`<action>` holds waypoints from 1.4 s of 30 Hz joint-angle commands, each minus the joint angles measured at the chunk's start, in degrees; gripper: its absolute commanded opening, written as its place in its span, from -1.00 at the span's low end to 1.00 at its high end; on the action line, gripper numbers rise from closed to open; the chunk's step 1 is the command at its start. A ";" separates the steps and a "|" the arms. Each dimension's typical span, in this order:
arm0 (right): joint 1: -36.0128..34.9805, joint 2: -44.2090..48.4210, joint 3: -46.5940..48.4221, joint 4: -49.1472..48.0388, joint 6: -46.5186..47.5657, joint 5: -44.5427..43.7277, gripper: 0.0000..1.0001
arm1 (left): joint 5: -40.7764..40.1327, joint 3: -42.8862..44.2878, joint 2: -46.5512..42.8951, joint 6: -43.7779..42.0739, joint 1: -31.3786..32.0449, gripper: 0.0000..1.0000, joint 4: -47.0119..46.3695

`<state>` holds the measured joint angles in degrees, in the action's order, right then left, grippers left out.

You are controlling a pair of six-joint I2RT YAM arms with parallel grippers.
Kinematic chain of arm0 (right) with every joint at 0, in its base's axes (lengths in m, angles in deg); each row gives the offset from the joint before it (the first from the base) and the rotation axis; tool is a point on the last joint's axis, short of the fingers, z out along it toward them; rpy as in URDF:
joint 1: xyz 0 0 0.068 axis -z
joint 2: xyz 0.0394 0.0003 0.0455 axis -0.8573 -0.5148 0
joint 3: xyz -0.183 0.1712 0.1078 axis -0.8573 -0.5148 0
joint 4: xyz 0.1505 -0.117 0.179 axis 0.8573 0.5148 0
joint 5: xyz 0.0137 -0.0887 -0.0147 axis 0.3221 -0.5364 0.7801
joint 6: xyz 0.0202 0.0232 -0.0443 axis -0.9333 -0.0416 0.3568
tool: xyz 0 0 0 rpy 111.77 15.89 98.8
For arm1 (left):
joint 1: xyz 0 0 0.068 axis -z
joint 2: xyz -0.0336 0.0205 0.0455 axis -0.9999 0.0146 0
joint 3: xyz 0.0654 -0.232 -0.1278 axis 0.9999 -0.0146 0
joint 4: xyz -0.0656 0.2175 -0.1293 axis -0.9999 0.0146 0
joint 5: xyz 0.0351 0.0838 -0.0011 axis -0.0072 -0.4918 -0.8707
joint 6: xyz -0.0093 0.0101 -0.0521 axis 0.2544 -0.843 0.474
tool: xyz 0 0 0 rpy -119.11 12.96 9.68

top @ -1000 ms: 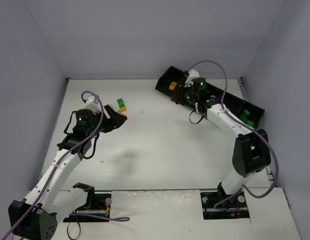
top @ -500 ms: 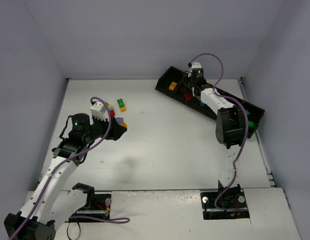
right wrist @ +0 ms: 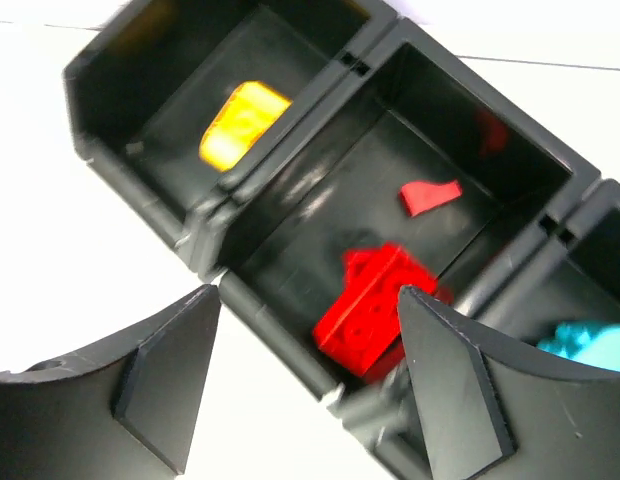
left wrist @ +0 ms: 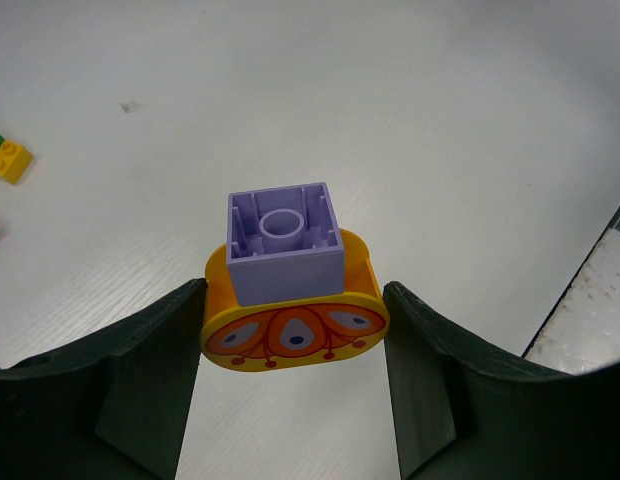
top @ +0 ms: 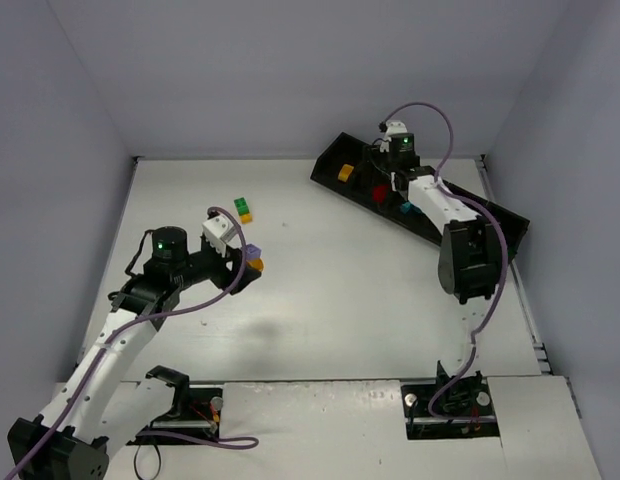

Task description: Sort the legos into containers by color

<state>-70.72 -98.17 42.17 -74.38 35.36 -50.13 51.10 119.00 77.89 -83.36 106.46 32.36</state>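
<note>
Petal print shows on yellow brick [left wrist: 290,338] gripped by left end effector [left wrist: 292,290]

On my overhead feed I see a white table [top: 320,300] with a matte, faintly grained top. It is boxed in on three sides by plain, pale lavender-grey panels: a back wall [top: 310,70], a left wall [top: 40,200] and a right wall [top: 580,200]. The light looks even and diffuse, so all I get on the tabletop is one soft, blurry shadow [top: 252,325] left of the middle, while my left wrist feed shows fine streaks and a small dark speck [left wrist: 128,104] on that surface.
</note>
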 commanded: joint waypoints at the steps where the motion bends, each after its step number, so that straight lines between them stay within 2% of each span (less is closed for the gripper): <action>1: -0.86 12.92 -3.64 -2.03 -1.14 5.33 0.36 | 2.95 4.05 1.69 -5.80 0.28 -1.00 -3.68; 7: -8.31 25.14 -12.01 -0.98 -7.81 25.36 0.27 | 1.71 3.35 2.49 -12.38 0.89 -1.00 -5.17; 14: -18.96 29.72 -18.60 -3.08 -16.87 32.15 0.32 | -1.61 3.17 3.72 -16.09 3.88 -1.00 -5.35; 21: -29.24 31.40 -19.14 -4.67 -21.63 32.08 0.33 | -6.01 2.65 3.98 -18.64 6.69 -1.00 -5.70; 34: -33.29 30.70 -20.10 -4.93 -22.95 30.14 0.28 | -6.72 3.08 4.51 -18.11 7.13 -1.00 -6.66; 40: -34.17 29.73 -20.02 -4.85 -22.77 29.53 0.16 | -6.98 3.26 4.77 -17.85 7.75 -1.00 -6.67; 42: -34.44 29.56 -20.02 -4.85 -22.69 29.35 0.03 | -7.07 3.35 4.86 -17.85 7.75 -1.00 -6.49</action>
<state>-104.55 -69.85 21.75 -75.21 12.85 -20.65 43.85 119.21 82.61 -100.52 113.87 29.84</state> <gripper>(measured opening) 0.539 0.589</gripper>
